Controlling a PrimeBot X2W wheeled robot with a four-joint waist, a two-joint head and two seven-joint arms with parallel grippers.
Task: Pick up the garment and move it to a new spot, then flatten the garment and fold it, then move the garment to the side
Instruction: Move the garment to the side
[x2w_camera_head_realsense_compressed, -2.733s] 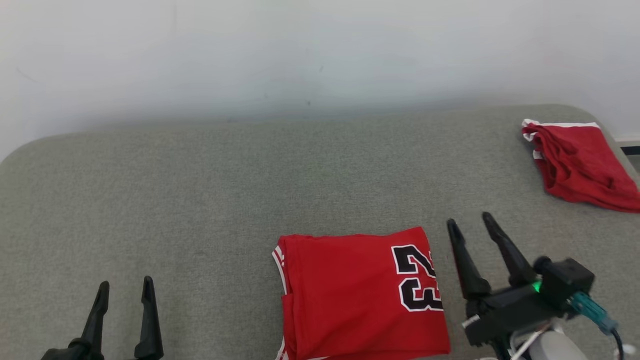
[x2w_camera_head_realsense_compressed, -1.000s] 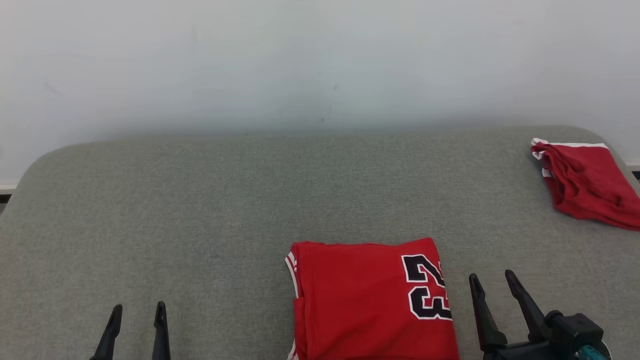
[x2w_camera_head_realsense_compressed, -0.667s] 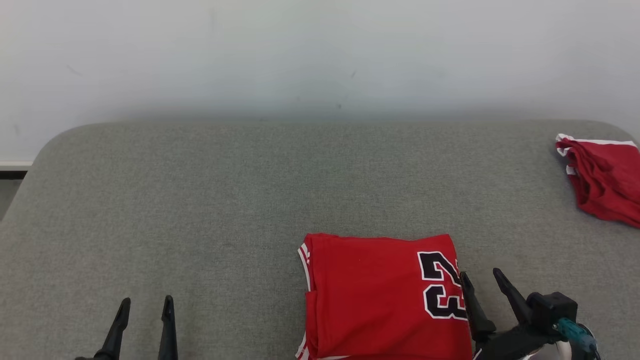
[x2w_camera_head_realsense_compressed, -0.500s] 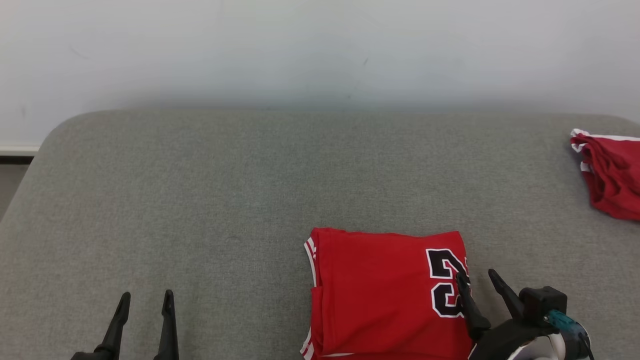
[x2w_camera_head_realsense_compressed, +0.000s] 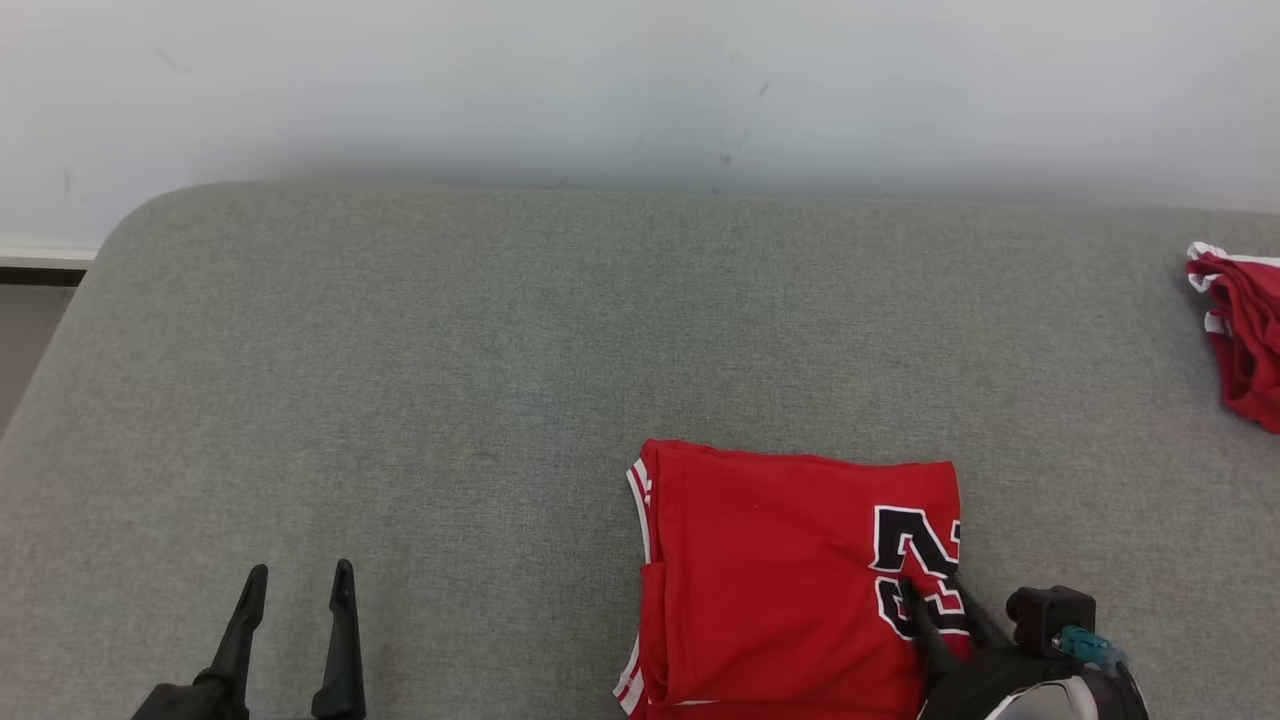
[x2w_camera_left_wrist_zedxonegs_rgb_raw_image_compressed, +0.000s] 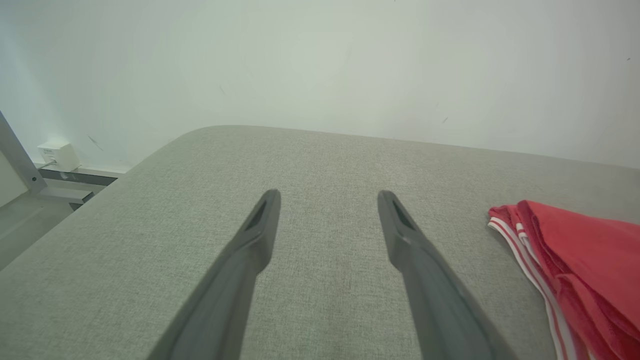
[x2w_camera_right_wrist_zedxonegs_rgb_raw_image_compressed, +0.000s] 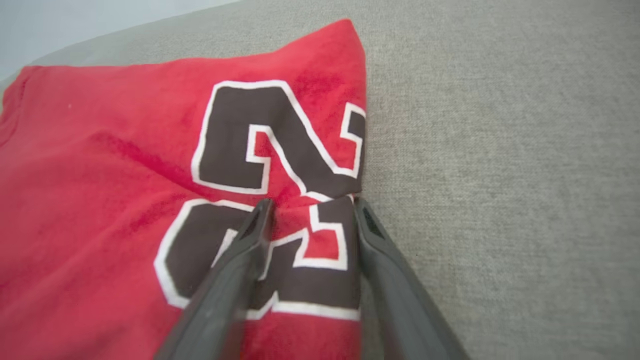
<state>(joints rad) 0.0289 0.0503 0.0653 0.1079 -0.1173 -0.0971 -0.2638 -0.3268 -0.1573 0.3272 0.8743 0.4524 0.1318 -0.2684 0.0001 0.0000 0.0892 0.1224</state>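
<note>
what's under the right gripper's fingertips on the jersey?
The right gripper straddles the folded red jersey at its right edge, its tips on the black 23 print, fabric bunched between them. Lower folds and the grey cushion beneath are covered.

Folded red jersey (x2w_camera_head_realsense_compressed: 780, 570): soft matt cloth; grey surface (x2w_camera_head_realsense_compressed: 450, 380): coarse woven fabric; dark left end effector (x2w_camera_left_wrist_zedxonegs_rgb_raw_image_compressed: 327, 194): matt, probably plastic.

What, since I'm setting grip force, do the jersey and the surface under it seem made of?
The jersey looks like soft matte red knit, perhaps polyester or cotton: it creases loosely, without sheen. The surface looks like matte grey woven upholstery, by its fine speckled weave.
</note>
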